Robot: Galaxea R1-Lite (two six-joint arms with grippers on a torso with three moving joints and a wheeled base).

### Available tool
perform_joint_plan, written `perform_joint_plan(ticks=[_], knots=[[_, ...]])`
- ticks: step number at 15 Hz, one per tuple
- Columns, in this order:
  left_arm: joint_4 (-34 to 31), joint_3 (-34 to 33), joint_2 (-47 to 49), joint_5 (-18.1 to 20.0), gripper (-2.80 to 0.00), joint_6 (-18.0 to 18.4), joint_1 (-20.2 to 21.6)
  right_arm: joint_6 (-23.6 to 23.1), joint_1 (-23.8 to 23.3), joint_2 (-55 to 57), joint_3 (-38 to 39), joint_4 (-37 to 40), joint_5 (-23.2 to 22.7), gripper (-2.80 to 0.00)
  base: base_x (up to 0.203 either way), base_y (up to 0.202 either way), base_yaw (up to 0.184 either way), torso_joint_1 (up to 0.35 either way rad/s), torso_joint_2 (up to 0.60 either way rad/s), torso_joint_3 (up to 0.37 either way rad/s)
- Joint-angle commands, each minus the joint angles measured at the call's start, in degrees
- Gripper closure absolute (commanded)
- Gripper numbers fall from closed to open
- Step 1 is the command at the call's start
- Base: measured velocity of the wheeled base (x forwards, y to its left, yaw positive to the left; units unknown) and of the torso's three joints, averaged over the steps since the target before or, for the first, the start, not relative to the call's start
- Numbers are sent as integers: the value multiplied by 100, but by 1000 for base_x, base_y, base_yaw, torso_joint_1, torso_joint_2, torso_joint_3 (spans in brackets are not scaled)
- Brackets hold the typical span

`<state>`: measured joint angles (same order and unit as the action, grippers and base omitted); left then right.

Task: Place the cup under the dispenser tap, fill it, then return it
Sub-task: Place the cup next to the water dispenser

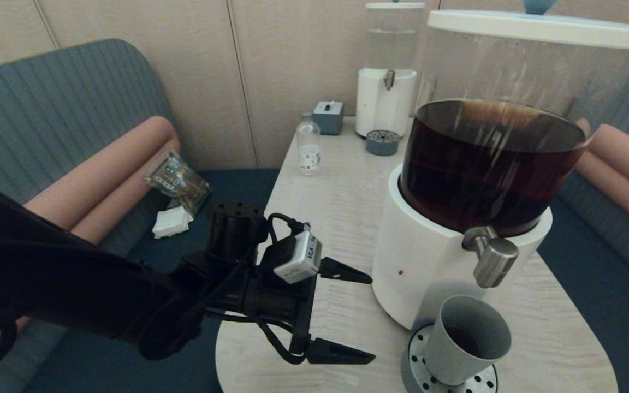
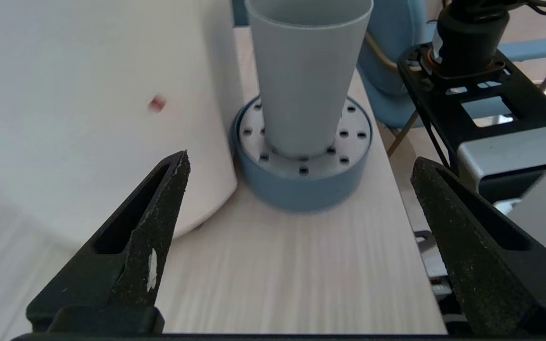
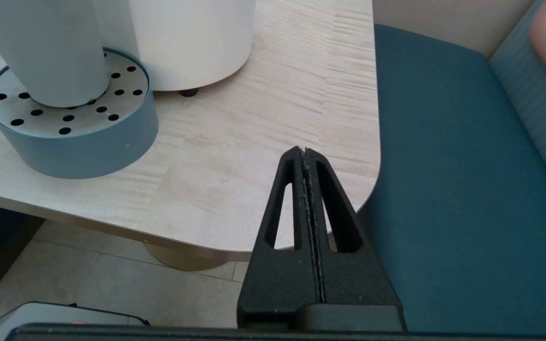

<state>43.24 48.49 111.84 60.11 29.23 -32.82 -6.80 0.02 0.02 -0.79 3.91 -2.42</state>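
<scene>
On the perforated blue drip tray (image 1: 418, 360) under the stubby brushed-steel tap (image 1: 490, 257): small grey tapered cup (image 1: 466, 338), some dark liquid inside. Left pincer (image 1: 359, 317) spread wide, just beside, lined up for pickup. Right pincer (image 3: 305, 152) together, parked off the worktop (image 1: 336, 218).

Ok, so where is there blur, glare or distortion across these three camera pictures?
Head view: streaky reflections on the big dispenser's clear tank, and the lens bows the tank outward. Left wrist view: the dispenser's white base is washed out and soft, the red dot on it smeared; the left gripper fingers and the cup look clearer. Right wrist view: evenly lit and sharp on the drip tray.
</scene>
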Motion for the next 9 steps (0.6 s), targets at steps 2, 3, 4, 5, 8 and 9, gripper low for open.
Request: perform_joint_plan(ticks=[2, 3, 4, 5, 8, 9], knots=[[40, 190, 343, 22, -280, -5, -203, -5, 4, -32, 0, 2, -4, 0, 0, 0, 0, 0, 0, 0], [44, 222, 376, -5, -280, -5, -282, -5, -2, -29, 0, 3, -4, 0, 0, 0, 0, 0, 0, 0], [51, 252, 418, -24, -280, -5, -368, -5, 6, -31, 0, 2, -4, 0, 0, 0, 0, 0, 0, 0], [49, 271, 460, -63, -280, -10, -439, -5, -2, -29, 0, -1, -4, 0, 0, 0, 0, 0, 0, 0], [53, 355, 555, -97, -280, -14, -576, -5, -2, -29, 0, 3, -4, 0, 0, 0, 0, 0, 0, 0], [53, 381, 568, -115, -280, -14, -619, -5, -2, -37, 0, 4, -4, 0, 0, 0, 0, 0, 0, 0]])
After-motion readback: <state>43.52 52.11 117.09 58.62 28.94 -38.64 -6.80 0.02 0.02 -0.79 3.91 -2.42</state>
